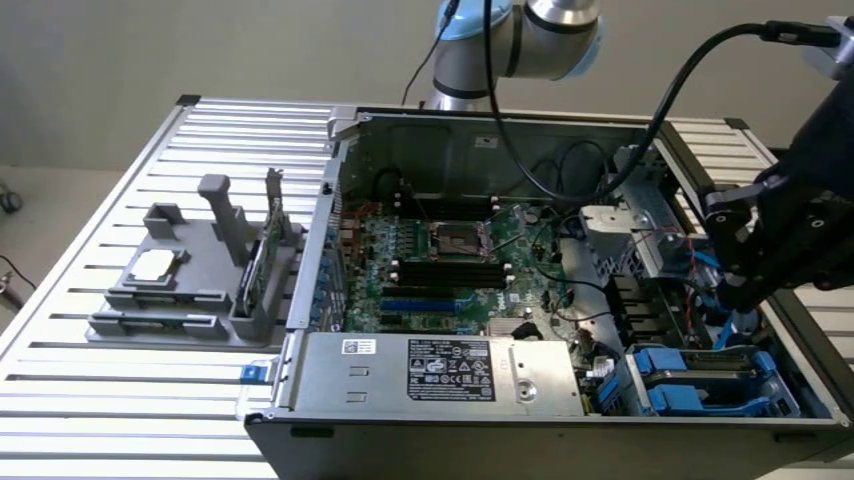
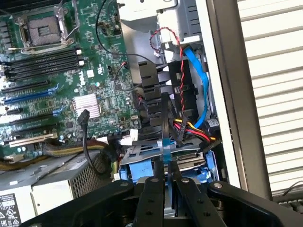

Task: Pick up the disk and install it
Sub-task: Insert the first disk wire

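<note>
I see the disk (image 1: 691, 372) in the lower right of the exterior view. It sits in the corner of the open computer case (image 1: 534, 122), its grey metal showing inside the blue carrier. On the wrist view the disk (image 2: 139, 161) lies straight ahead of the gripper (image 2: 166, 164), with grey plate on one side of the tips and a dark connector on the other.

The gripper (image 1: 738, 318) hangs directly over the disk, below the dark wrist at the exterior view's right edge. Its two black fingers (image 2: 154, 194) are drawn in narrow, and their tips are closed on a thin black-and-blue piece above the carrier.

Just beside the disk I can see a bundle of red, yellow and black wires (image 2: 196, 132) and a blue ribbon cable (image 2: 201, 90) running along the case wall. The green motherboard (image 1: 454, 270) fills the middle of the case, and the wrist view shows its empty processor socket (image 2: 42, 28). The labelled power supply (image 1: 427, 372) lies along the lower edge of the case, to the exterior view's left of the disk.

The case rests on a slatted metal bench (image 1: 134, 420). Well apart from it, at the exterior view's left, a grey fixture (image 1: 174, 300) holds a small silver chip (image 1: 155, 264) and a thin card (image 1: 274, 235) standing upright.
</note>
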